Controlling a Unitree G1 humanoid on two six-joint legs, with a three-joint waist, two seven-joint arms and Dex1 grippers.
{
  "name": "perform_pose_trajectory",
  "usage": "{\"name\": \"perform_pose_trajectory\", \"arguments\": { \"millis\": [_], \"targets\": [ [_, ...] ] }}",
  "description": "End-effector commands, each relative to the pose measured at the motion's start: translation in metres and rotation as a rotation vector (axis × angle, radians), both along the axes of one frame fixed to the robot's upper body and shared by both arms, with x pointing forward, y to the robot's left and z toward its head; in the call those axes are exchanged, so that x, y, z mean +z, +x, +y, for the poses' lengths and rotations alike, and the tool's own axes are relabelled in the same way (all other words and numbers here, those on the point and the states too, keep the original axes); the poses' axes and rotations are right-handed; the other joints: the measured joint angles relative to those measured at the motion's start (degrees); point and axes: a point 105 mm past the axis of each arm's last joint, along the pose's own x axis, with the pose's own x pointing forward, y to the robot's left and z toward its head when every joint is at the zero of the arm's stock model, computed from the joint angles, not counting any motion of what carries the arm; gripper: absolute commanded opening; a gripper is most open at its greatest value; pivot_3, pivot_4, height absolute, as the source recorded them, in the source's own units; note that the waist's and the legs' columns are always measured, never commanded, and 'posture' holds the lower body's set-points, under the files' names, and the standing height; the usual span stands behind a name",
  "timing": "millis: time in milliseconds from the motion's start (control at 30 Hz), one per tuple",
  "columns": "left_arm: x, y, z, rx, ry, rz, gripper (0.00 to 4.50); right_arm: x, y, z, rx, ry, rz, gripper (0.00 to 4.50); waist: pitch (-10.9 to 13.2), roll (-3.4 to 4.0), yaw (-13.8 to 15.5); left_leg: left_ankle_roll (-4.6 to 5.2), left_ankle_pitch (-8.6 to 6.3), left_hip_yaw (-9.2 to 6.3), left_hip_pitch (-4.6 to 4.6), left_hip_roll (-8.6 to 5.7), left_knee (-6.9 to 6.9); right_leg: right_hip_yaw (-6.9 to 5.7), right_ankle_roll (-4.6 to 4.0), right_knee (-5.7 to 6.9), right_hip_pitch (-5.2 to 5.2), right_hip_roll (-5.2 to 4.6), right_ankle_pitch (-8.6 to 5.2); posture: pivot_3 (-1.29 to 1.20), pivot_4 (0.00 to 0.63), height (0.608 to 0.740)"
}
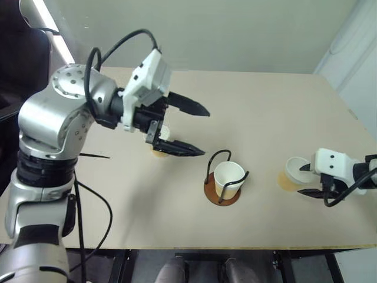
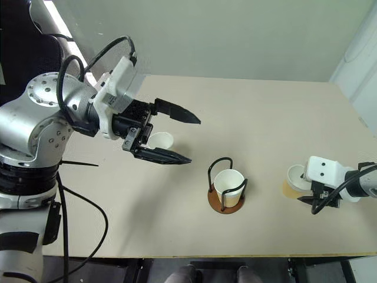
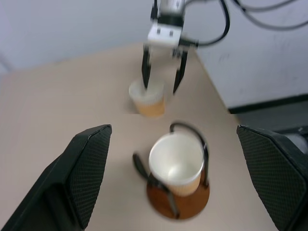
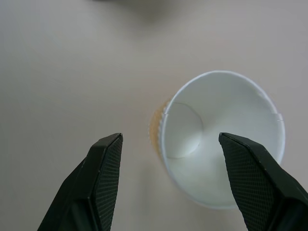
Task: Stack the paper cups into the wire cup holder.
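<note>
1. The left gripper (image 1: 189,131) is hanging above the table (image 1: 265,118) at about ten o'clock from the wire cup holder (image 1: 222,187), its two black fingers spread wide with nothing between them.
2. A paper cup (image 1: 228,178) is standing upright inside the holder, near the table's middle.
3. Another cup (image 1: 161,143) is peeking out behind the left gripper's lower finger, mostly hidden.
4. At three o'clock from the holder, the right gripper (image 1: 307,180) is sitting by a third cup (image 1: 293,173), one finger at its rim and one lower down beside it.
</note>
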Motion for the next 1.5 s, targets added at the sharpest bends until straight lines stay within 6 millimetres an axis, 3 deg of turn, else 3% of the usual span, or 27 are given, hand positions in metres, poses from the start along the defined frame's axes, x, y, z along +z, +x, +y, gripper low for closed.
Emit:
{"name": "perform_pose_trajectory", "arguments": {
  "millis": [33, 67, 167, 367, 433, 567, 667, 833, 933, 1133, 1500],
  "targets": [
    [-0.003, 0.003, 0.012, 0.055, 0.032, -0.030, 4.46, 0.001, 0.006, 0.001, 0.021, -0.024, -0.020, 3.24, 0.0, 0.00, -0.1, 0.00, 0.00, 0.00, 0.01, 0.00, -0.01, 0.00, 0.00, 0.00, 0.00, 0.00, 0.00, 0.00, 0.150, 0.740],
    [-0.004, 0.004, 0.015, 0.066, 0.036, -0.028, 4.46, 0.001, 0.007, 0.001, 0.024, -0.025, -0.021, 3.24, 0.0, 0.00, -0.1, 0.00, 0.00, -0.02, 0.00, 0.00, 0.00, 0.00, 0.00, 0.00, 0.00, 0.00, 0.00, 0.00, 0.150, 0.740],
    [-0.010, 0.002, 0.026, 0.093, 0.058, -0.005, 4.50, -0.001, 0.011, 0.002, 0.032, -0.031, -0.022, 2.70, 0.0, 0.00, -0.1, 0.01, 0.00, -0.02, -0.02, 0.00, 0.00, -0.01, 0.00, -0.02, 0.00, 0.00, 0.00, 0.00, 0.150, 0.740],
    [-0.014, 0.003, 0.042, 0.137, 0.091, 0.009, 4.50, -0.002, 0.016, 0.006, 0.052, -0.027, -0.016, 0.48, 0.0, 0.00, -0.1, 0.02, 0.00, -0.03, -0.01, 0.00, -0.03, -0.01, -0.01, -0.02, -0.01, 0.00, 0.00, 0.00, 0.150, 0.740],
    [-0.013, 0.003, 0.045, 0.148, 0.095, 0.006, 4.50, 0.001, 0.017, 0.008, 0.061, -0.016, -0.008, 0.04, 0.0, 0.00, -0.1, 0.02, 0.00, -0.02, -0.01, 0.00, -0.03, 0.00, -0.01, -0.02, -0.01, 0.00, 0.00, 0.00, 0.150, 0.740],
    [-0.011, 0.004, 0.049, 0.160, 0.097, 0.001, 4.50, 0.013, 0.014, 0.014, 0.082, 0.007, -0.014, 0.04, 0.0, 0.00, -0.1, 0.01, 0.00, -0.03, -0.01, 0.00, -0.07, -0.01, -0.02, -0.02, -0.02, 0.00, -0.01, 0.00, 0.150, 0.740],
    [-0.009, 0.004, 0.052, 0.169, 0.095, -0.005, 4.50, 0.043, 0.010, 0.025, 0.119, 0.027, -0.077, 0.04, 0.0, 0.03, -0.2, 0.01, 0.00, -0.02, -0.04, -0.01, -0.07, 0.00, -0.02, -0.04, -0.03, 0.00, -0.01, 0.00, 0.150, 0.740],
    [-0.008, 0.007, 0.051, 0.169, 0.089, -0.004, 4.50, 0.091, -0.005, 0.064, 0.255, 0.053, -0.218, 0.04, 0.0, 0.05, -0.4, -0.02, 0.01, -0.03, -0.03, 0.01, -0.14, -0.01, -0.08, -0.02, -0.06, 0.00, -0.04, 0.00, 0.150, 0.740],
    [-0.009, 0.008, 0.049, 0.160, 0.088, -0.002, 4.50, 0.106, -0.018, 0.087, 0.341, 0.067, -0.256, 0.04, 0.0, 0.05, -0.3, -0.02, 0.01, -0.04, -0.03, 0.00, -0.13, -0.02, -0.08, -0.04, -0.06, 0.00, -0.05, 0.00, 0.150, 0.740],
    [-0.008, 0.011, 0.045, 0.137, 0.087, -0.001, 4.50, 0.101, -0.040, 0.114, 0.458, 0.049, -0.215, 0.04, 0.0, 0.05, -0.2, -0.01, 0.00, -0.07, -0.12, -0.01, -0.13, -0.03, -0.08, -0.18, -0.07, 0.00, -0.05, 0.00, 0.150, 0.740],
    [-0.009, 0.012, 0.041, 0.119, 0.088, -0.001, 4.50, 0.094, -0.038, 0.134, 0.544, 0.048, -0.210, 0.04, 0.0, 0.05, -0.4, 0.00, 0.00, -0.07, -0.11, -0.01, -0.15, -0.02, -0.07, -0.19, -0.10, 0.00, -0.04, 0.00, 0.150, 0.740]
  ]
}}
